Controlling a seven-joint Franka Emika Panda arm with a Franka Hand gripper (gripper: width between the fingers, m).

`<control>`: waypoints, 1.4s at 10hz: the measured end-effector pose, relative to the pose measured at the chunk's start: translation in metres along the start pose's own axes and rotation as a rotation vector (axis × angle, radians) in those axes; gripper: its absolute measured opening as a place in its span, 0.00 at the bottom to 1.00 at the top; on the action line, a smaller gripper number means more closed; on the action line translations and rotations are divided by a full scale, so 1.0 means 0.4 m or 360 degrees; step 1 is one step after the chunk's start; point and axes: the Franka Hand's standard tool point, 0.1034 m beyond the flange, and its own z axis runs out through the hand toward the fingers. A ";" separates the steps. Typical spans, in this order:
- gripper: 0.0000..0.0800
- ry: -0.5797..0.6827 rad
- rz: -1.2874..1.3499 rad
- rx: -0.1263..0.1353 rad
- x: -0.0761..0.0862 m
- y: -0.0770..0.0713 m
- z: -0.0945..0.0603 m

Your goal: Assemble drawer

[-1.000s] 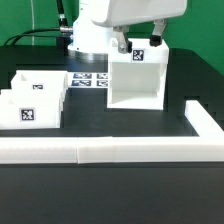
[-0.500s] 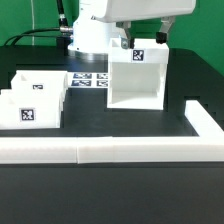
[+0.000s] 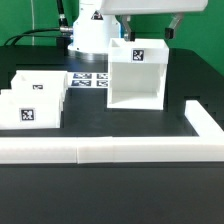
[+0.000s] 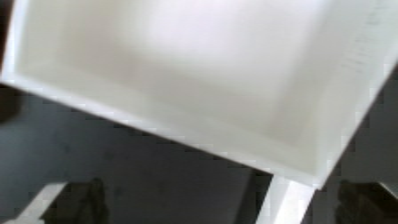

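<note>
The drawer's tall white casing (image 3: 135, 78) stands upright on the black table in the middle, open front toward the camera, with a tag on its upper front edge. Two small white trays (image 3: 33, 98) with square tags sit one behind the other at the exterior view's left. My gripper (image 3: 149, 30) hangs just above the casing's top edge, open, with nothing between its fingers (image 3: 172, 29). In the wrist view the casing (image 4: 178, 70) fills most of the picture. The open gripper (image 4: 222, 205) shows only as two dark, widely spaced fingertips (image 4: 71, 200).
A long low white L-shaped wall (image 3: 100, 150) runs along the front and turns back at the exterior view's right (image 3: 206, 120). The marker board (image 3: 92, 80) lies flat between the trays and the casing. The arm's white base (image 3: 92, 35) stands behind.
The arm has moved across at about the same height, and its fingers are still close to the casing's top. The casing and trays have not moved.
</note>
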 end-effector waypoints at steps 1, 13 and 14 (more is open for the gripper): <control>0.81 -0.0010 0.0125 0.0058 -0.006 -0.009 0.000; 0.81 -0.0034 0.0534 0.0092 -0.108 -0.123 0.084; 0.81 -0.0045 0.0529 0.0089 -0.112 -0.132 0.092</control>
